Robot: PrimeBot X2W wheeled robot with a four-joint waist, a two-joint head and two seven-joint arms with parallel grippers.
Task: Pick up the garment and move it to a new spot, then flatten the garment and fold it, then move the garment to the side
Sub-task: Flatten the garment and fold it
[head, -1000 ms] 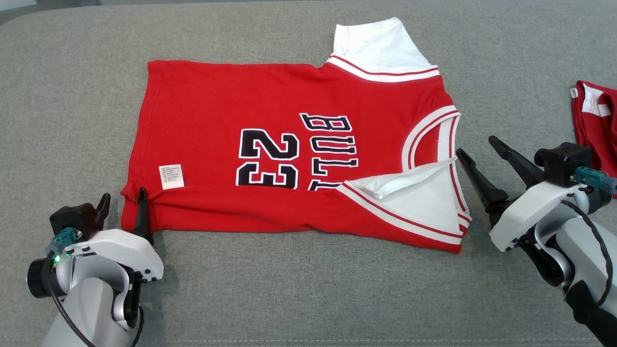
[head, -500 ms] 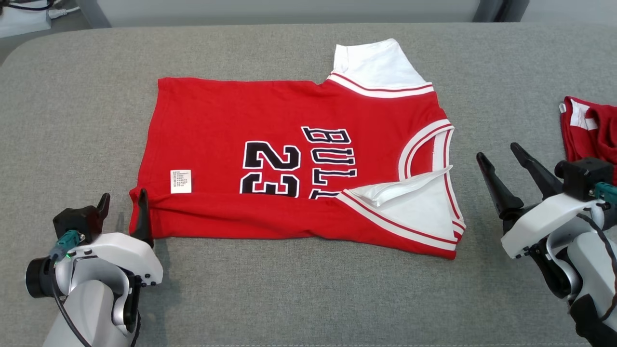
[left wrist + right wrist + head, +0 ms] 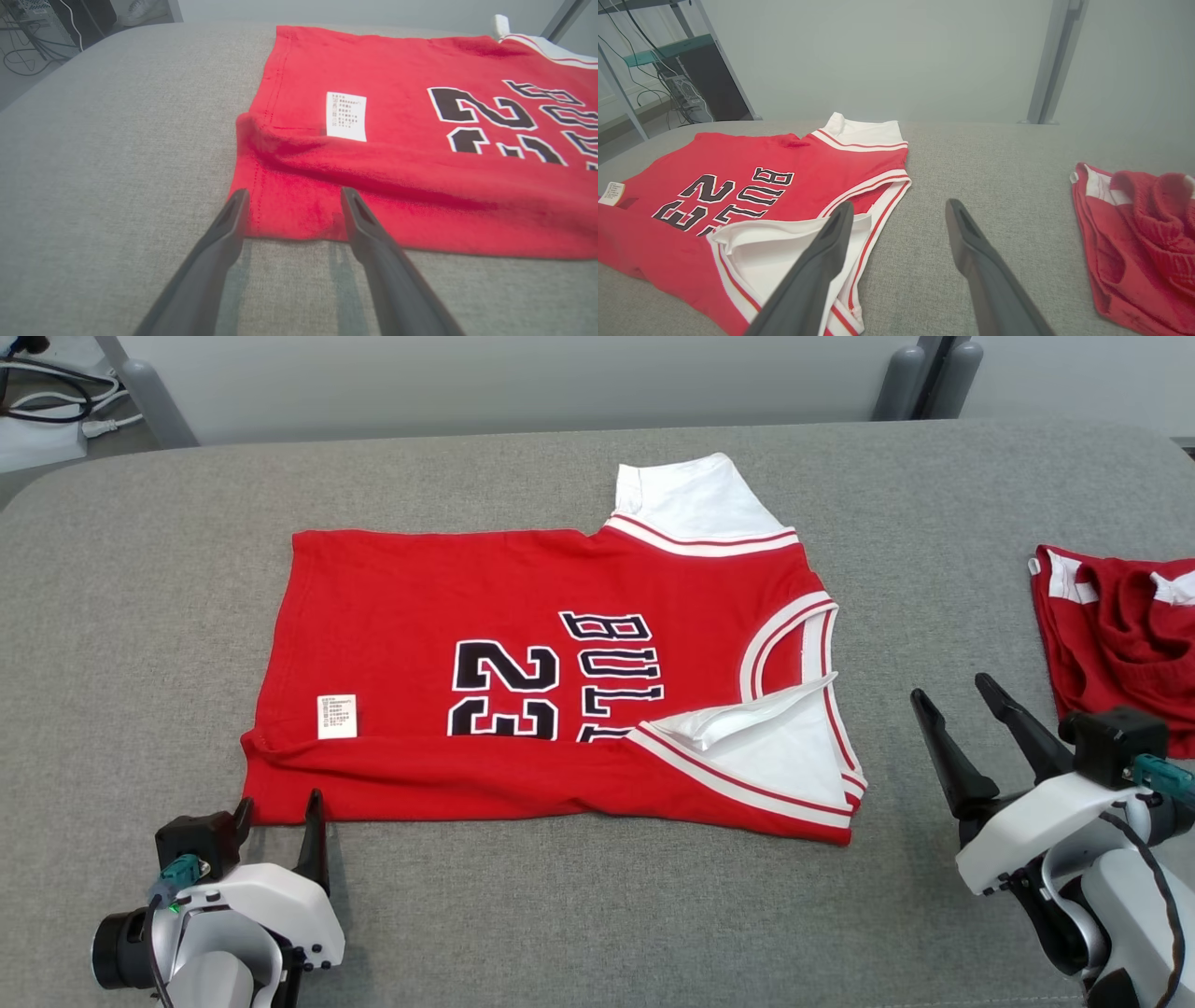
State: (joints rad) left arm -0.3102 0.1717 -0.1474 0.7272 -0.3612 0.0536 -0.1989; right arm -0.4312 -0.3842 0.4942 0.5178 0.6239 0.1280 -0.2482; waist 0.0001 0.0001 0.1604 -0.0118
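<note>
You see the garment (image 3: 401, 607) as soft, matt red knit cloth with smooth white trim and a papery white label (image 3: 336, 716), on a desk (image 3: 597, 915) covered in coarse grey woven fabric. The left gripper (image 3: 280, 800) and right gripper (image 3: 950, 686) have matt dark plastic fingers (image 3: 994, 280) on smooth, faintly glossy white casings (image 3: 1036, 826).

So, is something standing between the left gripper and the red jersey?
Nothing visible does. The open left gripper sits right at the near hem of the jersey, with bare grey surface beside its fingers.
</note>
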